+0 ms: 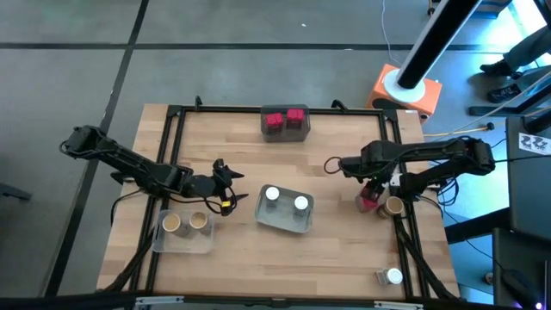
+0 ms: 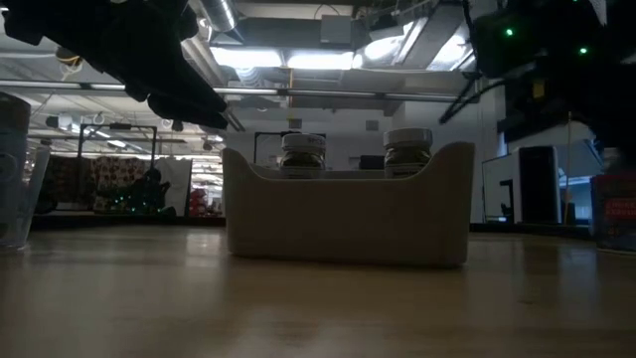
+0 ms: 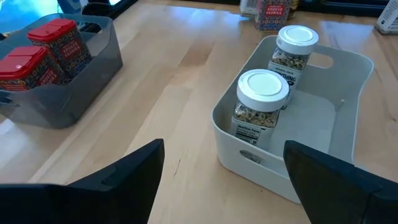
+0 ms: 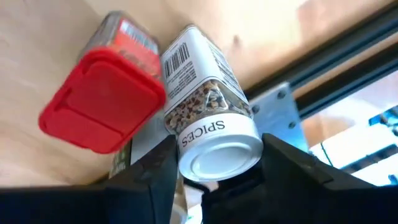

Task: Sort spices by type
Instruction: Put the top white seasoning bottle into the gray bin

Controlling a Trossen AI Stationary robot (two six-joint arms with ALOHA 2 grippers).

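Note:
My right gripper (image 4: 217,171) points down at the table's right edge, its fingers closed on a round pale-lidded spice jar (image 1: 394,207). A red blocky jar (image 4: 102,102) stands right beside it. My left gripper (image 1: 222,185) hovers open over the table's left half, facing the pale grey tray (image 3: 348,81) that holds two white-topped jars (image 3: 261,102). A clear tray (image 1: 183,232) at the near left holds two tan-topped jars. A dark tray (image 1: 286,123) at the far edge holds two red jars. One white-topped jar (image 1: 389,276) lies near the right front corner. My right gripper pinches the round jar's lid (image 4: 199,146) between its two fingers (image 4: 155,177), one on each side of the lid band. The fingers come from above, pointing steeply down. The jar stands about upright; whether its base still rests on the table I cannot tell.
The black frame rail (image 4: 336,68) and a metal bracket run along the table's right edge, close by the held jar. Bare wood lies between the three trays. An orange and white device (image 1: 406,90) stands beyond the far right corner.

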